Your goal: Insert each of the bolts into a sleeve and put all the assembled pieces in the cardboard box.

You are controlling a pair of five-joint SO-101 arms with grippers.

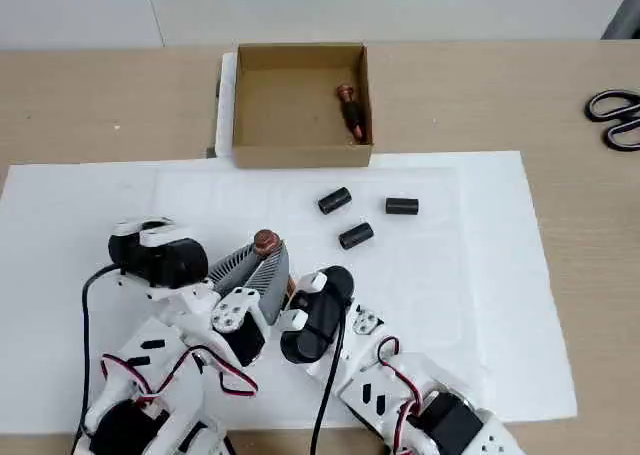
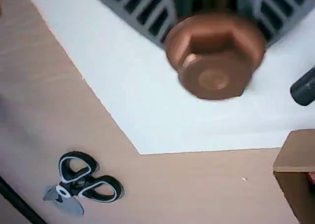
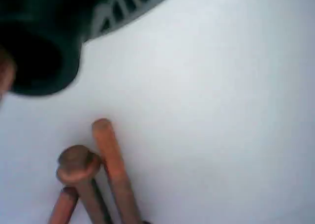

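My left gripper (image 1: 262, 260) is shut on a copper bolt (image 1: 265, 242), whose hex head (image 2: 214, 56) sticks out past the grey fingers (image 2: 138, 7). Close beside it my right gripper (image 1: 293, 295) holds a black sleeve (image 3: 37, 51) near those grey fingers. Three loose bolts (image 3: 93, 179) lie together on the white paper under the arms. Three more black sleeves (image 1: 334, 200) (image 1: 401, 206) (image 1: 355, 236) lie on the paper in front of the cardboard box (image 1: 240, 105). One assembled piece (image 1: 350, 113) rests in the box by its right wall.
White paper (image 1: 480, 305) covers the front of the wooden table. Black-handled scissors (image 1: 615, 118) (image 2: 81, 182) lie at the far right edge. The box corner (image 2: 298, 170) and one sleeve (image 2: 305, 86) appear in the left wrist view.
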